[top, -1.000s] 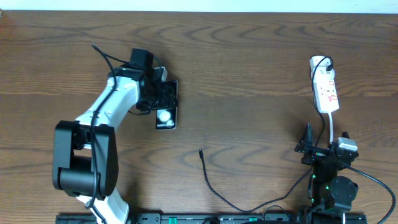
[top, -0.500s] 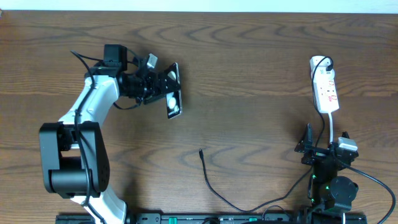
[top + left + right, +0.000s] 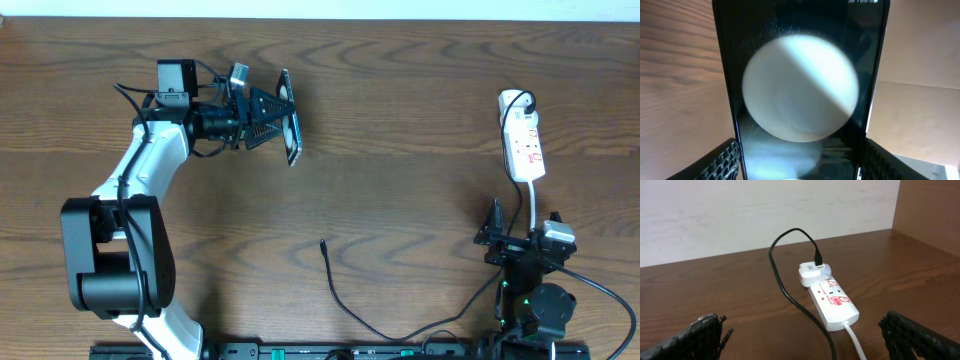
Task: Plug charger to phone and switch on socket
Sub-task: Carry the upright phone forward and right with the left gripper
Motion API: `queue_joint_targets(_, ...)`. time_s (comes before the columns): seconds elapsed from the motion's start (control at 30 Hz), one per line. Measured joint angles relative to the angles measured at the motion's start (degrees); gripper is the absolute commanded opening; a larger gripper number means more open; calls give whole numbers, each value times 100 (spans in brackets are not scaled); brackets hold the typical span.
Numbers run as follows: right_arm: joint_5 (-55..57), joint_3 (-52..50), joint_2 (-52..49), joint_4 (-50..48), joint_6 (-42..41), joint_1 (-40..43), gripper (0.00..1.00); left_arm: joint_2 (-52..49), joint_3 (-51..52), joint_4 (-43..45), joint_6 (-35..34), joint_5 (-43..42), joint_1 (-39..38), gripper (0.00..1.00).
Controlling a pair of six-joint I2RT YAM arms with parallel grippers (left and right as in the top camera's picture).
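My left gripper (image 3: 270, 118) is shut on the phone (image 3: 291, 125) and holds it off the table at the back left, turned almost on edge. In the left wrist view the phone (image 3: 800, 90) fills the frame between my fingers (image 3: 722, 161), with a large white round patch on its face. The charger (image 3: 340, 295) lies on the table at front centre, its plug tip (image 3: 322, 243) free. The socket (image 3: 522, 135) lies at the right and shows in the right wrist view (image 3: 832, 300). My right gripper (image 3: 520, 240) is open and empty just in front of it.
A black cable (image 3: 790, 290) runs into a white adapter (image 3: 812, 272) at the socket's far end. The socket's white cord (image 3: 855, 342) leads toward my right gripper. A pale wall stands behind the table's back edge.
My left gripper has lifted the phone higher above the table, carried it toward the back and turned it from flat to nearly on edge. The right arm, charger and socket have not moved.
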State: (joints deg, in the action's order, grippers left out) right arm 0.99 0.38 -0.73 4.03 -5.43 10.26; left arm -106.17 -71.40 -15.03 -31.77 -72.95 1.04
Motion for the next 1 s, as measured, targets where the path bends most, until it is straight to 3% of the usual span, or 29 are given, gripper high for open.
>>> queue_joint_targets(0.3,0,0,0,0,2,0,99,0,0,216,-874,-505,0,8)
queue_joint_targets(1.0,0,0,-2,-2,2,0,99,0,0,765,-1611,-717,0,8)
